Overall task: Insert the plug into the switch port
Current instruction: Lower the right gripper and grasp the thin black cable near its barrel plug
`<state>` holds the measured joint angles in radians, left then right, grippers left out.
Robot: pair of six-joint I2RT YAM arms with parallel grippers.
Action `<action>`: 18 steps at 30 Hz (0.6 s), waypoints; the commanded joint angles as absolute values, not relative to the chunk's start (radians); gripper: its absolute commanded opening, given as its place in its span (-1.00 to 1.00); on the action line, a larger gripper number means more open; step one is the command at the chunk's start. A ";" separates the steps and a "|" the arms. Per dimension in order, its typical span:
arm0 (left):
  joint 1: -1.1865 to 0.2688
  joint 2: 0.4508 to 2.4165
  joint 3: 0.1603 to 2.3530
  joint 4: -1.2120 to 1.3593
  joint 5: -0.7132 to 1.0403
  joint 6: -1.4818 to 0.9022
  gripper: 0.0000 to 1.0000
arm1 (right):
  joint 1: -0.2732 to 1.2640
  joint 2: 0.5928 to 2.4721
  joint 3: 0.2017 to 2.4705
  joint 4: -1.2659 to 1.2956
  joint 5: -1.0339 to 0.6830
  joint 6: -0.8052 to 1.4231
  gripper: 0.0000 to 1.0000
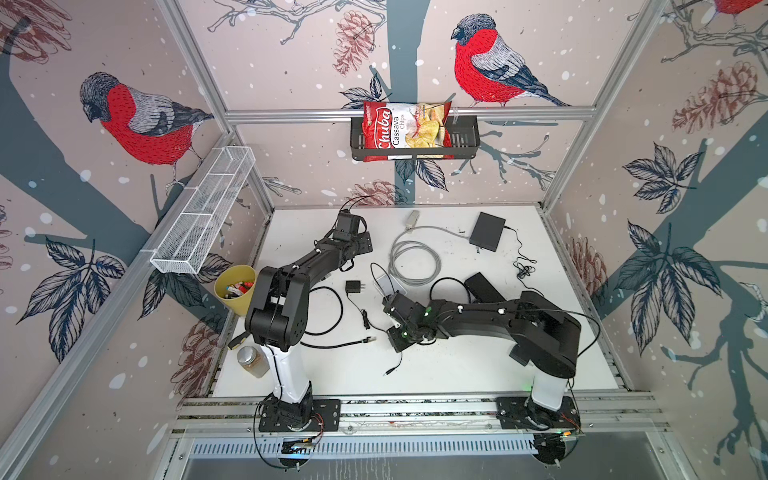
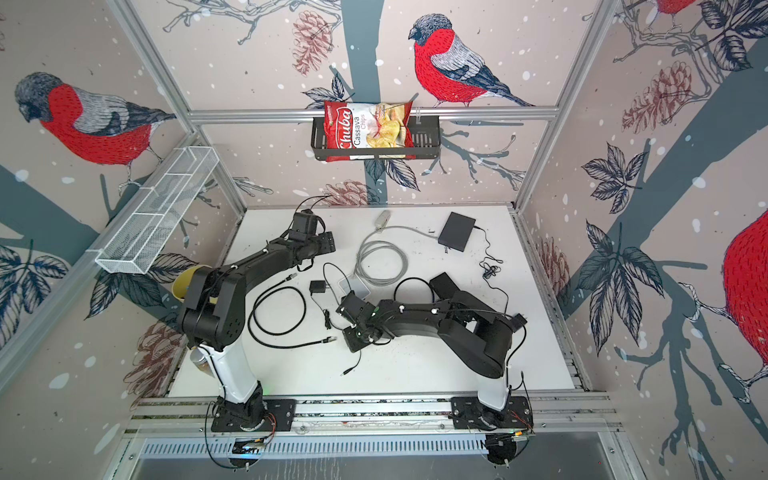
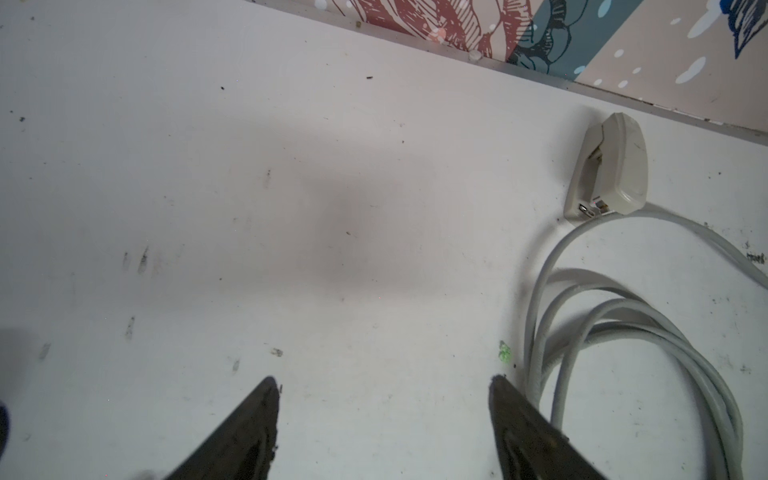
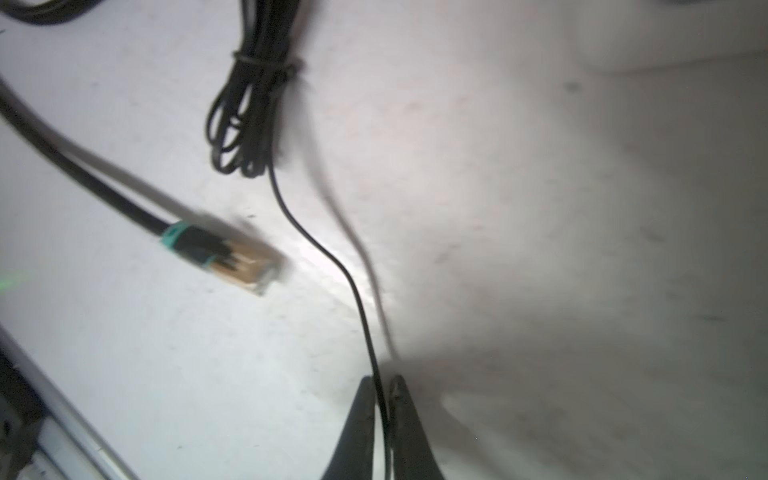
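Observation:
The switch (image 1: 487, 231) is a flat black box at the back right of the table in both top views (image 2: 456, 232). My right gripper (image 4: 382, 380) is shut on a thin black wire (image 4: 316, 245), low over the table's middle (image 1: 398, 348). That wire runs from a tied bundle (image 4: 249, 112) and ends in a small barrel plug (image 1: 387, 372) lying loose toward the front. An Ethernet plug (image 4: 232, 257) with a teal collar lies beside it, untouched (image 1: 370, 340). My left gripper (image 3: 384, 382) stands open over bare table at the back left (image 1: 368, 245).
A grey coiled cable (image 1: 413, 262) with a grey finger-clip sensor (image 3: 611, 166) lies between the arms at the back. A black wall adapter (image 1: 353, 286), a black cable loop (image 1: 328, 309), a yellow cup (image 1: 235, 291) and a jar (image 1: 251, 360) sit on the left.

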<state>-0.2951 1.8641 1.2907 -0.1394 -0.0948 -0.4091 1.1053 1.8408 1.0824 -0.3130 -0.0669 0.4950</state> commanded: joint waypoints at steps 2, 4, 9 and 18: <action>-0.304 1.858 1.301 -0.146 -0.120 -0.389 0.58 | 1.031 1.789 1.052 -0.415 0.028 0.429 -0.71; -0.306 1.858 1.305 -0.143 -0.117 -0.392 0.58 | 0.992 1.776 1.043 -0.428 0.039 0.401 -0.65; -0.310 1.873 1.318 -0.146 -0.116 -0.389 0.57 | 0.948 1.777 1.060 -0.457 0.077 0.358 -0.19; -0.324 1.867 1.311 -0.158 -0.130 -0.363 0.57 | 0.937 1.624 1.010 -0.563 0.032 0.428 0.14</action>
